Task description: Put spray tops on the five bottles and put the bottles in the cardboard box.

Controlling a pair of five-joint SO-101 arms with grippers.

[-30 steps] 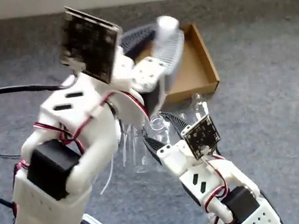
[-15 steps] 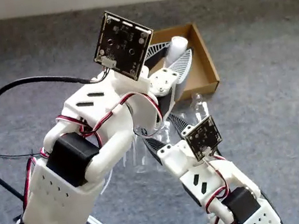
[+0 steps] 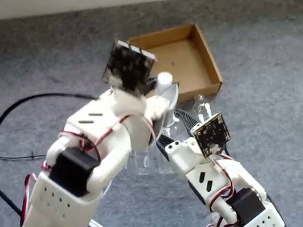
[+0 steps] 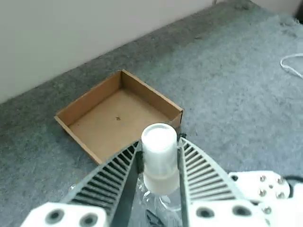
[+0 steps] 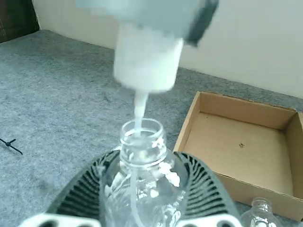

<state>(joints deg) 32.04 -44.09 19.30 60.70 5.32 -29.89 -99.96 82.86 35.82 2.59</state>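
Spray top (image 5: 147,61) tube seemingly inside bottle (image 5: 142,146)

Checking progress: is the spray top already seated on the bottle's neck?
No, the spray top hangs above the bottle, only its tube reaching into the neck.

My left arm (image 3: 88,152) and right arm (image 3: 214,178) are white shells with black servos (image 3: 71,171), red-white-black wires (image 3: 100,134) and square black wrist boards (image 3: 128,65). A black cable (image 3: 3,122) loops at frame left. The left gripper (image 4: 159,146) is ribbed and pale, the right gripper (image 5: 144,161) ribbed and black.

left gripper (image 4: 158,152) swung back from over cardboard box (image 3: 181,62), spray top (image 4: 158,137) lowered, tube (image 5: 139,106) now in bottle (image 5: 142,163) neck
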